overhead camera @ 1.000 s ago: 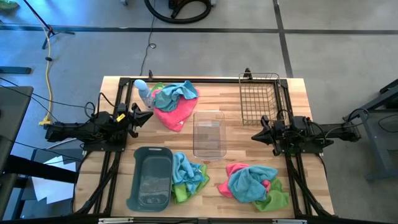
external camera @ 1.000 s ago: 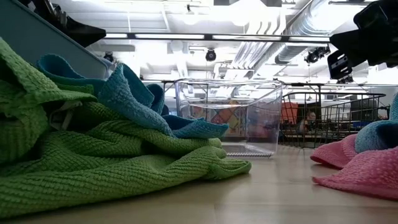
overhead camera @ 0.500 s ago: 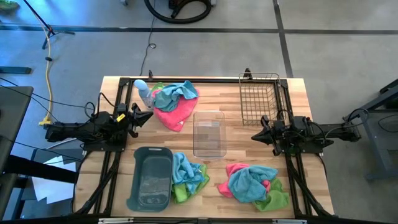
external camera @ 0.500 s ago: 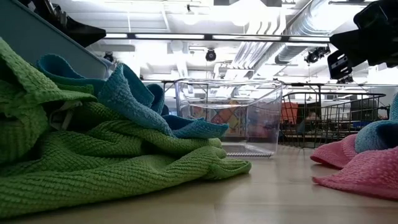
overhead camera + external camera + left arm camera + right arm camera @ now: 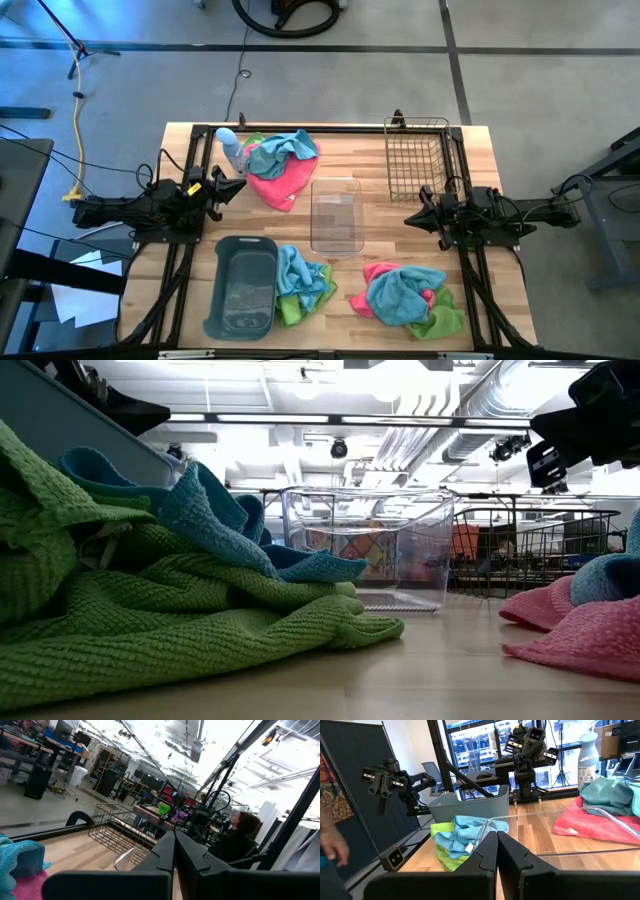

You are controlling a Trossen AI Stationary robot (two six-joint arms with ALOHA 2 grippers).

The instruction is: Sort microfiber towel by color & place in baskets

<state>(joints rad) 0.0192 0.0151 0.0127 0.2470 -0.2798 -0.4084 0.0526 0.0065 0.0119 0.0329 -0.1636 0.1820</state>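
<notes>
Three heaps of mixed towels lay on the table (image 5: pixel 470 140), and all three baskets looked empty, so the sorting had not begun. One heap (image 5: pixel 280 165), pink under blue, sat at the far edge beside a pale bottle (image 5: pixel 229 146). A second heap (image 5: pixel 300 283), blue over green, lay touching the grey tub (image 5: pixel 241 295). The third heap (image 5: pixel 408 297), blue over pink and green, lay near the front right corner. The clear bin (image 5: pixel 335 215) stood mid-table and the wire basket (image 5: pixel 415 158) at the far right.

The left gripper (image 5: pixel 226 187) hung by the left edge, near the far heap, and the right gripper (image 5: pixel 416 218) hung by the right edge, between the wire basket and the front right heap. Each gripper's fingers were pressed together with nothing between them, as both wrist views showed.

The step in hand was judged to be the first pick. Doing it well would call for spreading the fingers, coming straight down on the topmost blue cloth, and pinching a raised fold rather than a flat patch. A shallow pinch should lift one cloth alone; a deep one would likely drag up the colour beneath. Each arm would best take its nearer heap, and each colour should get one basket.
</notes>
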